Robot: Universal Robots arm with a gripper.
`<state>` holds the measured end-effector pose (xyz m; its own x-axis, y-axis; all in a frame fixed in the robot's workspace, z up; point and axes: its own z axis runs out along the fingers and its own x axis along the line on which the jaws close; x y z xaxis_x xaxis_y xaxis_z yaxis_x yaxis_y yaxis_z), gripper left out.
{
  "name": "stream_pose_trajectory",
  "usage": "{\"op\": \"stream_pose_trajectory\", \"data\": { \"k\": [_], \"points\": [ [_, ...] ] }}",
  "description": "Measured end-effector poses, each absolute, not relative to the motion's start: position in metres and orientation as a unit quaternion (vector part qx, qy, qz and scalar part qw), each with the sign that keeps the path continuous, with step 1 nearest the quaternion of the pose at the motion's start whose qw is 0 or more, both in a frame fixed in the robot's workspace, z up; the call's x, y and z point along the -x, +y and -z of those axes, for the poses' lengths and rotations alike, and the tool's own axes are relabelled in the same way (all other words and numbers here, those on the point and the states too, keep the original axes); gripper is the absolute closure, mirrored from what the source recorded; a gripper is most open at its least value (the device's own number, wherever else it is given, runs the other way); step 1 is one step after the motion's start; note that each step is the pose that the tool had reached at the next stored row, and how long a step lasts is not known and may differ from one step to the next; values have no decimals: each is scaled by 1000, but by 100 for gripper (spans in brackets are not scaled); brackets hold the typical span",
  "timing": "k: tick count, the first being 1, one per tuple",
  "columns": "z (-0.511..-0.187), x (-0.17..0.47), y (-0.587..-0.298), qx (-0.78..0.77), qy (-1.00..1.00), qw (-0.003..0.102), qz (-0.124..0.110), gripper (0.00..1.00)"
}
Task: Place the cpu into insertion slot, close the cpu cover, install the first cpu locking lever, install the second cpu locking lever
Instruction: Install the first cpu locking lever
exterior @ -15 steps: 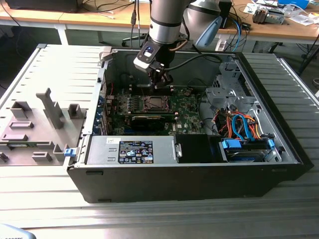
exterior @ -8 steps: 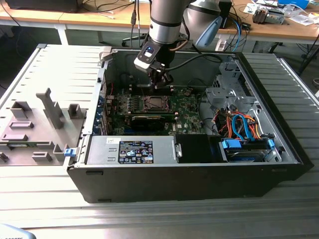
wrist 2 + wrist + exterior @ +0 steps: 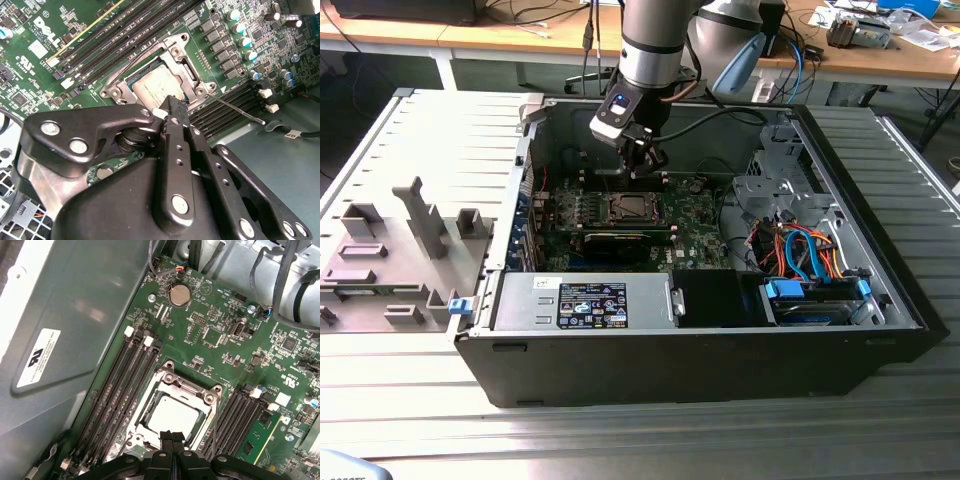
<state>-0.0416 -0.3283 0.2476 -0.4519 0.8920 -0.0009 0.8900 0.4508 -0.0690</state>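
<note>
Room stands free above the insertion slot (image 3: pixel 175 412); memory slots (image 3: pixel 120 390) flank both sides.

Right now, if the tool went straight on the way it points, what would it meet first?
Probably the cpu, at the edge nearest the tool. The cpu cover frame runs close beside it, so with depth unclear it could be that instead.

Illumination in the exterior view is bright, even and diffuse, with no hard-edged shadows: the ribbed metal table (image 3: pixel 640 440) reads pale with a soft sheen, while the interior of the computer case (image 3: pixel 670 370) lies in shade. In the first wrist view a soft glare patch sits on the grey side panel (image 3: pixel 75 315), and the cpu (image 3: pixel 175 417) face reflects to near-white. In the second wrist view the black gripper (image 3: pixel 172 106) carries narrow edge highlights and shades the green board (image 3: pixel 30 75) beneath it
</note>
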Motion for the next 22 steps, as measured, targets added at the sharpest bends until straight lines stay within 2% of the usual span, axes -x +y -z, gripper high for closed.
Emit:
{"op": "stream_pose_trajectory", "data": {
  "k": [22],
  "points": [
    [-248, 42, -328, 509, -860, 17, -30, 89]
  ]
}}
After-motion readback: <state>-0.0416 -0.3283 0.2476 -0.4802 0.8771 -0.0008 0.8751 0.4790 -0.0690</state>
